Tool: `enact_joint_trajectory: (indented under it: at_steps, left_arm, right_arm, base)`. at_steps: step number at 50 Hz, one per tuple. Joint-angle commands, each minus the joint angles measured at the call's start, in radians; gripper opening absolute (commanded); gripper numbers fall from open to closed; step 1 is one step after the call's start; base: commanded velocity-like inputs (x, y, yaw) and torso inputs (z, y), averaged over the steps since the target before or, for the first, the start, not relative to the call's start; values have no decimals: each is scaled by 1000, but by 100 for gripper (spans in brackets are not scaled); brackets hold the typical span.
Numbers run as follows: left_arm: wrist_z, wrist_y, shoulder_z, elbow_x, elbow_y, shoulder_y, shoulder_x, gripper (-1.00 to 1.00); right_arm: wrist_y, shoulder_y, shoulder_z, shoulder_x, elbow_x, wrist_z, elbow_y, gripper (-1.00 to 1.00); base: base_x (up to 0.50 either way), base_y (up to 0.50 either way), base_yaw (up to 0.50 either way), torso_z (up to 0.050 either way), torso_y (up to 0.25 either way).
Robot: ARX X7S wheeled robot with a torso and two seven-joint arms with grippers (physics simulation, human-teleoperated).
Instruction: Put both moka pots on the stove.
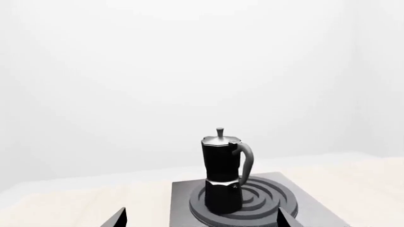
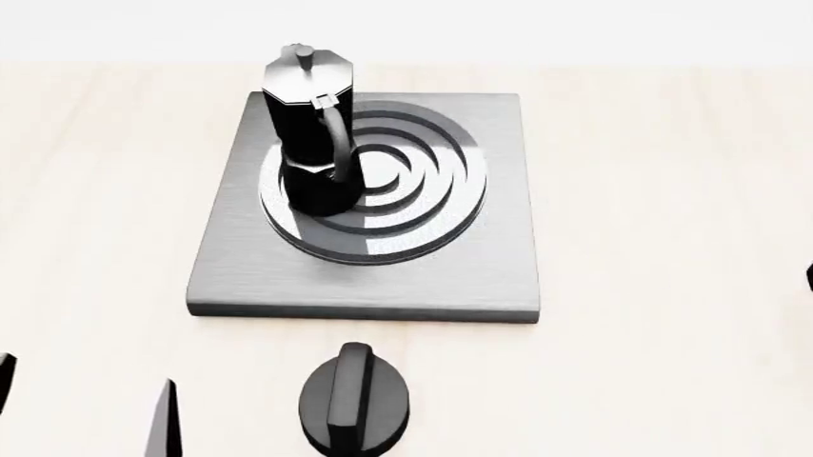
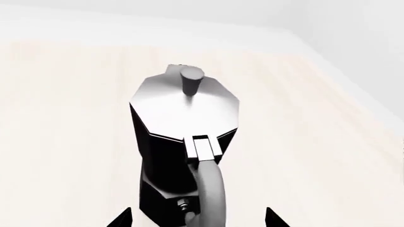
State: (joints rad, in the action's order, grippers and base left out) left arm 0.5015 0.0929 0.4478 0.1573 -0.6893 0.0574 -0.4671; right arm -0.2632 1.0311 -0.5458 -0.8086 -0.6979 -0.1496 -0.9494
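Your left gripper (image 1: 200,220), spread, held nothing; one glossy black faceted moka pot (image 2: 311,129) already stood on the brushed grey stove slab (image 2: 496,257). The second moka pot (image 3: 183,146), off-stove, stood upright before your spread right gripper (image 3: 197,220), handle facing it.

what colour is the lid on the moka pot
Silver-grey, on a glossy black body; the right wrist view shows the lid best.

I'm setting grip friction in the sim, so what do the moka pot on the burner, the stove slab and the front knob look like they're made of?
Moka pot: glossy black faceted body, probably enamelled or painted metal; its lid looks like silver metal. Stove: brushed grey metal, with fine streaks across the slab. Knob: smooth black with a soft sheen, possibly plastic, though the render leaves that open.
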Motion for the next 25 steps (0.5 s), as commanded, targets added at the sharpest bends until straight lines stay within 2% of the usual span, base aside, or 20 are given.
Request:
enact_joint_trajectory:
  at_steps: [1, 19, 20, 25]
  left_arm:
    - [-1, 2, 8, -2, 5, -4, 2, 100]
    - [1, 2, 13, 0, 8, -7, 1, 100]
    - [1, 2, 13, 0, 8, -7, 1, 100]
    - [0, -2, 14, 0, 14, -8, 0, 100]
  right_arm:
    - [42, 3, 6, 21, 12, 4, -55, 100]
    - [95, 55, 3, 70, 40, -5, -156, 100]
    - [96, 55, 3, 70, 40, -4, -158, -100]
    - [97, 61, 3, 75, 42, -13, -164, -100]
  base:
    - [0, 0, 0, 0, 0]
    - [0, 0, 0, 0, 0]
    - [0, 0, 0, 0, 0]
    - [0, 0, 0, 0, 0]
